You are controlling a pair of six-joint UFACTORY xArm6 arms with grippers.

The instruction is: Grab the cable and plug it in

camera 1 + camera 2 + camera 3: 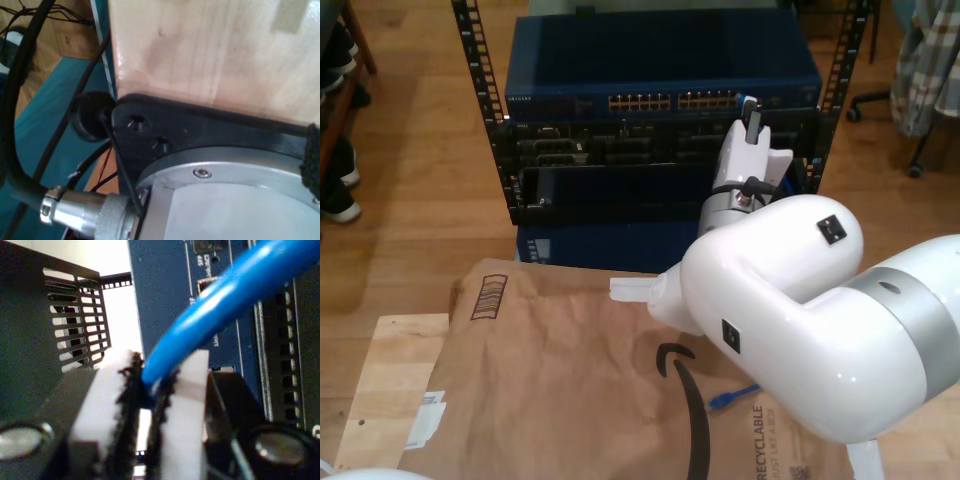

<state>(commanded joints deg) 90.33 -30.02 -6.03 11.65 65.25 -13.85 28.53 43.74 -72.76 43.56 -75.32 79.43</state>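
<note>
The cable (225, 295) is thin and bright blue. It runs from between the white, foam-lined pads (187, 400) of my second gripper (150, 380), which is shut on it, up across a blue panel (165, 300). In the exterior view my second gripper (750, 108) is held up against the row of ports (670, 101) on the blue switch (660, 60) in the rack. A loose stretch of the cable (733, 398) lies on the cardboard below the white arm. The plug at the gripped end is hidden.
A black vented bracket (75, 320) stands beside the second gripper. Flattened brown cardboard (570, 370) covers a wooden table (390, 370). The first wrist view looks at a wooden tabletop (210, 50), a black base plate (200, 130), thick black cables (20, 100) and a metal connector (85, 212).
</note>
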